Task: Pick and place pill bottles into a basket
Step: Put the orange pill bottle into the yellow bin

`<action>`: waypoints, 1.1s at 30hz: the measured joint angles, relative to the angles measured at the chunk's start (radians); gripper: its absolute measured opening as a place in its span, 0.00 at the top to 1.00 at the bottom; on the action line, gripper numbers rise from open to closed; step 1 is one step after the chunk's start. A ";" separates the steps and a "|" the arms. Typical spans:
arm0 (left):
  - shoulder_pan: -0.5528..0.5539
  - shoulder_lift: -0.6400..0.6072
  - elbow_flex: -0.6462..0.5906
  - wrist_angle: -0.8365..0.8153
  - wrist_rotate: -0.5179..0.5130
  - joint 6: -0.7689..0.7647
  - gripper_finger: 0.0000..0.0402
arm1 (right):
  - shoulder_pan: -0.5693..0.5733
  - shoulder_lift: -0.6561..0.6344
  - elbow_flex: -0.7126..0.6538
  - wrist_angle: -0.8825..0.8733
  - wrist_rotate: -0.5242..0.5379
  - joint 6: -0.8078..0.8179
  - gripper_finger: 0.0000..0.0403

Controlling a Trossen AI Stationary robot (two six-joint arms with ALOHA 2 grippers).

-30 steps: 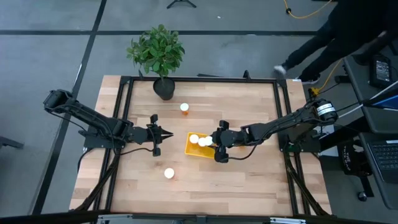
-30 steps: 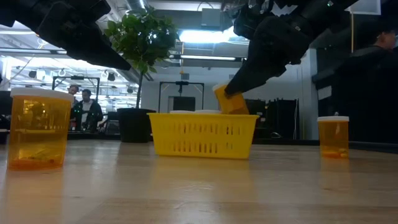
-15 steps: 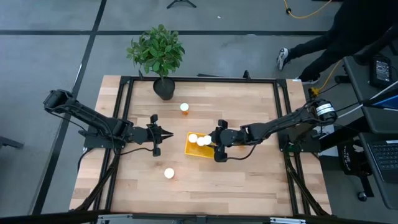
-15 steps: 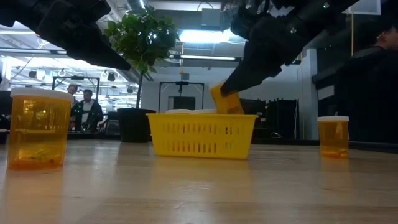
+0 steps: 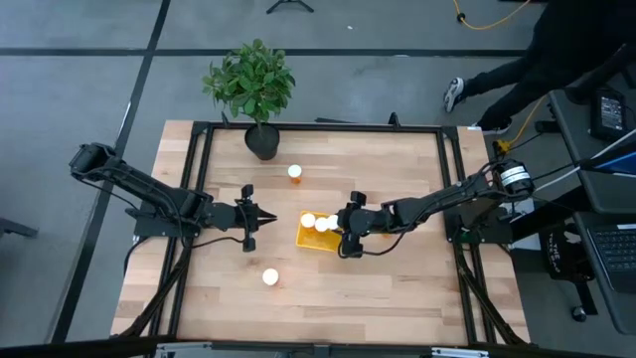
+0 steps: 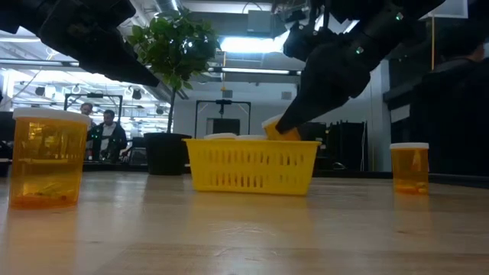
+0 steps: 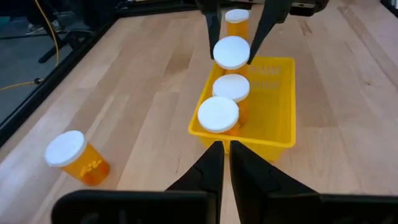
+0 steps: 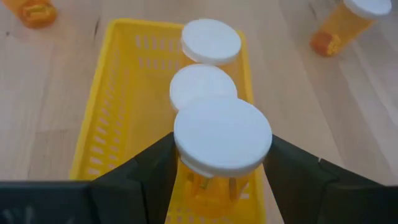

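The yellow basket (image 5: 316, 239) sits mid-table and holds two upright pill bottles with white caps (image 8: 203, 87) (image 8: 211, 40). My right gripper (image 5: 343, 236) is over the basket's right end, shut on a third bottle (image 8: 222, 134), which also shows in the left wrist view (image 7: 231, 52). One loose bottle (image 5: 295, 172) stands toward the far edge and another (image 5: 269, 277) toward the near edge. My left gripper (image 5: 260, 215) hovers left of the basket, shut and empty. My right gripper pinches the bottle's orange body just under its white cap (image 8: 205, 180) between its two fingers (image 8: 149, 171). The fingers slant down from the table's right. The bottle is tilted with its lower part inside the basket (image 6: 281, 131); whether its base touches the floor I cannot tell.
A dark pot with a green plant (image 5: 260, 139) stands at the table's far edge. A black frame (image 5: 199, 199) runs around the tabletop. A person (image 5: 556, 50) stands beyond the far right corner. Bare wood lies near the front edge.
My right gripper has gone down and a little toward the table's left with the bottle. The bottle was tilted above the basket's rim and is now lower, still tilted, mostly behind the basket wall in the low view.
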 joint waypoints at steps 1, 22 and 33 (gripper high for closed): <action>0.000 0.000 0.000 0.000 0.000 0.000 0.94 | 0.000 0.000 0.000 -0.006 0.000 0.013 0.44; 0.000 0.000 0.000 0.000 0.000 0.000 0.94 | 0.000 -0.001 0.000 -0.018 -0.071 0.038 0.44; 0.000 0.000 0.000 0.000 0.000 0.000 0.95 | -0.016 -0.001 0.000 -0.026 -0.071 0.033 0.44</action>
